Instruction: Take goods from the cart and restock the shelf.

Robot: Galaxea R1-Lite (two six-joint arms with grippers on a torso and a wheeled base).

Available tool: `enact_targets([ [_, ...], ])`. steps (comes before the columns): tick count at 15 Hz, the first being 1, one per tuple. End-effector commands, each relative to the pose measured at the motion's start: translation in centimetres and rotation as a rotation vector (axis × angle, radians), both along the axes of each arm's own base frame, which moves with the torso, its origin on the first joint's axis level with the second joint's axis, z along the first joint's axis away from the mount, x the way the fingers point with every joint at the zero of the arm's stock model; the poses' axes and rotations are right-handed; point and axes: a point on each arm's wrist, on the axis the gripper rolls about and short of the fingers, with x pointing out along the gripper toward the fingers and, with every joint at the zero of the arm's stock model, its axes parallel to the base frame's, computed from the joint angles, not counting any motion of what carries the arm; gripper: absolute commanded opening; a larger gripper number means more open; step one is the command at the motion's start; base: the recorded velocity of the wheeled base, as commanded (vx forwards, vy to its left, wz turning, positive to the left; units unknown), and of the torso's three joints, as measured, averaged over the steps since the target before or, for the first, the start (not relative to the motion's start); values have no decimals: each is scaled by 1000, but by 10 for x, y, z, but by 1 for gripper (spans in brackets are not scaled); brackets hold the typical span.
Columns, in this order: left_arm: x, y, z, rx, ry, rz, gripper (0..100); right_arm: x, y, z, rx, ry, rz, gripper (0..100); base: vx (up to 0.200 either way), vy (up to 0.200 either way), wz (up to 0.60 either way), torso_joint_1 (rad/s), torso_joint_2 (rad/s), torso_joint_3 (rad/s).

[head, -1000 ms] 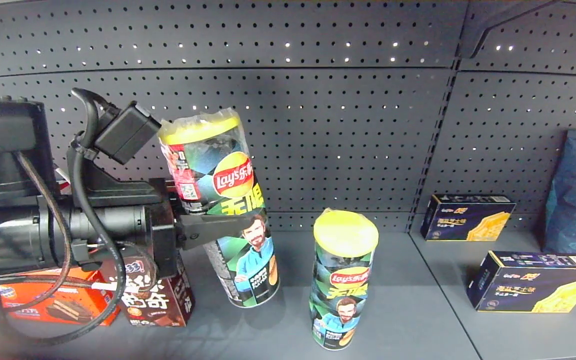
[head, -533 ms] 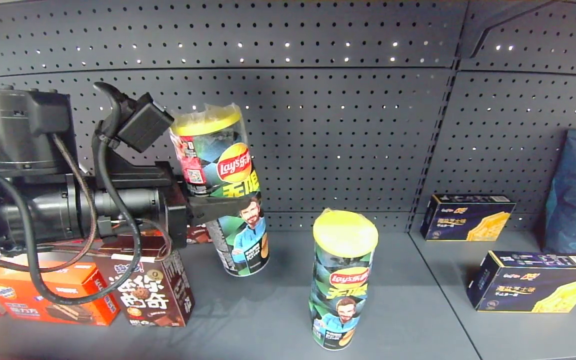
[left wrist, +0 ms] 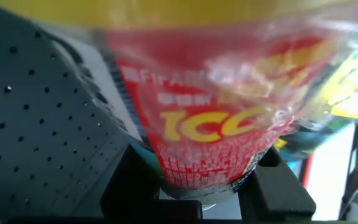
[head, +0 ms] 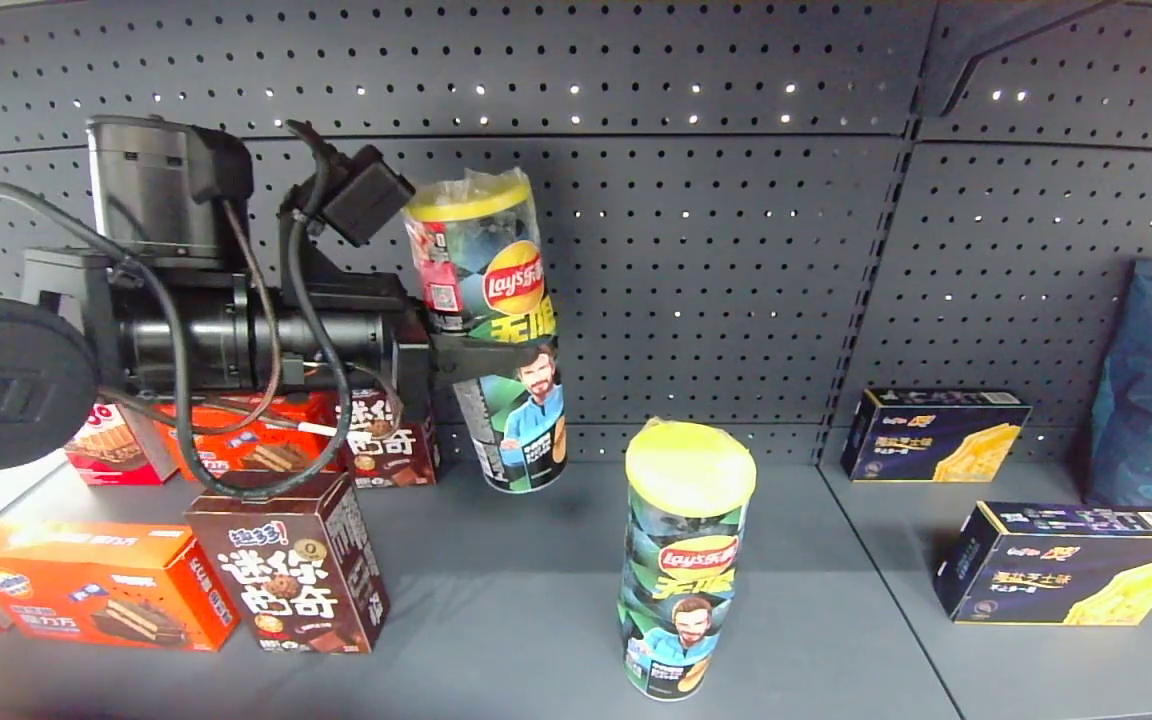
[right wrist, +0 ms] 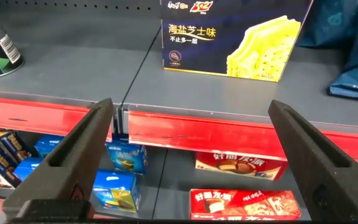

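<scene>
Head view: can [head: 496, 320] tilted, clamped mid-body in the left jaws, at the shelf's [head: 496, 600] back by the pegboard [head: 696, 250]. Second can [head: 684, 560] stands upright nearer the front. Right jaws gape wide, empty, before the shelf edge.

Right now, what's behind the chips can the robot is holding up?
Behind the chips can in the left hand is the dark pegboard wall. The can covers the patch straight behind it, so anything there is hidden.
</scene>
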Motion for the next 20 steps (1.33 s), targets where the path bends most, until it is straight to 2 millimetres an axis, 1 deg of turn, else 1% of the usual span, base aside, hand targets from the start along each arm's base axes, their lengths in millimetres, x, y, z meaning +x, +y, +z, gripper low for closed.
enact_targets([
  [1,22,-8,-17,50,29,-45,0,0,0,0,-1,5,0,100,0,0,0,0,0,0],
  [3,31,-11,-26,87,32,-104,0,0,0,0,-1,5,0,100,0,0,0,0,0,0],
  [7,49,-21,-33,76,27,-163,0,0,0,0,-1,5,0,100,0,0,0,0,0,0],
  [9,57,-31,-39,74,28,-190,0,0,0,0,-1,5,0,100,0,0,0,0,0,0],
  [12,75,-40,-55,94,21,-205,0,0,0,0,-1,5,0,100,0,0,0,0,0,0],
  [14,83,-45,-62,105,6,-220,0,0,0,0,-1,5,0,100,0,0,0,0,0,0],
  [16,97,-54,-69,105,-7,-230,0,0,0,0,-1,5,0,100,0,0,0,0,0,0],
  [20,109,-69,-79,97,-15,-267,0,0,0,0,-1,5,0,100,0,0,0,0,0,0],
])
